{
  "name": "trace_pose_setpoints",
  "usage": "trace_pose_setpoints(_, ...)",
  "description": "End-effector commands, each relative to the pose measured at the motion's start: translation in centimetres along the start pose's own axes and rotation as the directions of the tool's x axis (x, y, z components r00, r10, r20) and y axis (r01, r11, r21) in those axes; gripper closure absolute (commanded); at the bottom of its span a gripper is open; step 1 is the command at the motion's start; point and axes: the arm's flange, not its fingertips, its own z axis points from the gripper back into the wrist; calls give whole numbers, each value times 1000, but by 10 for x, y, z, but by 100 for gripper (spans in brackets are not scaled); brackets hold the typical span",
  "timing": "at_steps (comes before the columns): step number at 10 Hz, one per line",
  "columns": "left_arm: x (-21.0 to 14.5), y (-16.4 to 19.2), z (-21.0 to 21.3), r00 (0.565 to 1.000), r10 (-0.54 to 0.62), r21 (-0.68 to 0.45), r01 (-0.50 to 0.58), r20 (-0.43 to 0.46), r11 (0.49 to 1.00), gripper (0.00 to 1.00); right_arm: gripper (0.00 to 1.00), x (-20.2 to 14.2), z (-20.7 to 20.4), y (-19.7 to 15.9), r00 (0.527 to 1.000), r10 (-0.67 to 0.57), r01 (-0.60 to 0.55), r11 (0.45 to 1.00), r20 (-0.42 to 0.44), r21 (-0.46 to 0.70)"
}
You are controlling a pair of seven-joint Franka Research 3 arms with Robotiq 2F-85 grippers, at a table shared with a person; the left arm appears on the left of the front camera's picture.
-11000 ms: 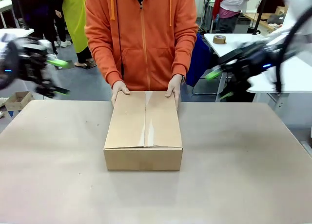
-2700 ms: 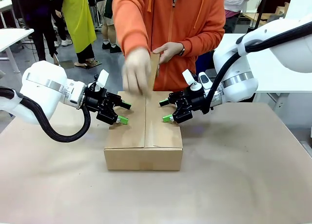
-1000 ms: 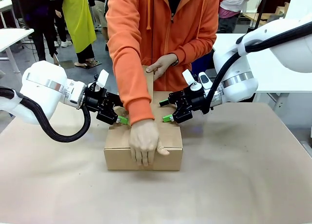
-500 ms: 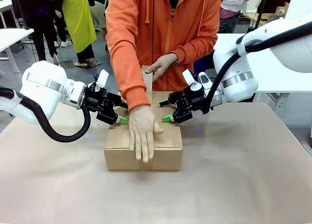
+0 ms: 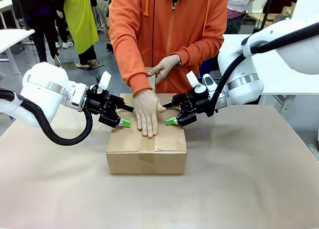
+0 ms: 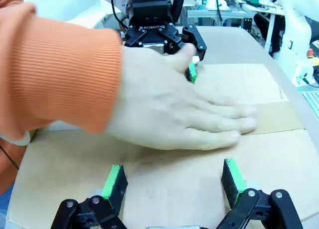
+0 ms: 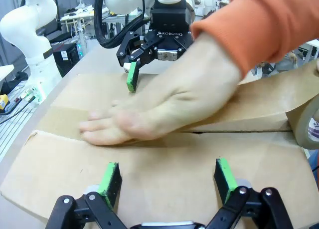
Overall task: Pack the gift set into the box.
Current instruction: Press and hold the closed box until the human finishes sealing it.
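Observation:
The box [image 5: 169, 151] stands closed in the middle of the table, its top flaps folded flat. A person's hand [image 5: 148, 116] presses a strip of brown tape [image 5: 146, 151] along the top seam, and the other hand [image 5: 162, 68] holds the tape roll [image 7: 306, 124] behind the box. My left gripper [image 5: 127, 115] is open, its green pads [image 6: 112, 181] resting on the left flap. My right gripper [image 5: 168, 113] is open too, its pads [image 7: 225, 178] on the right flap. The gift set is out of view.
The person in an orange hoodie [image 5: 169, 34] stands at the far edge of the table [image 5: 249, 179]. A white table [image 5: 234, 42] stands behind on the right. Other people stand at the back left.
The person's hand slid from the box's front edge back along the seam, leaving tape over the front edge and top. Both grippers have moved in and down onto the flaps.

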Motion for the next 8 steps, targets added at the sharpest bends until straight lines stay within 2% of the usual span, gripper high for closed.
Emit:
trace_pose_setpoints(1,-1,-2,-1,1000,-5,-1,5,0,1000,0,0,-1,-1,0,1000,19,-19,1000,-4,1)
trace_pose_setpoints(8,-1,-2,-1,1000,-5,-1,5,0,1000,0,0,-1,-1,0,1000,19,-19,1000,-4,1)
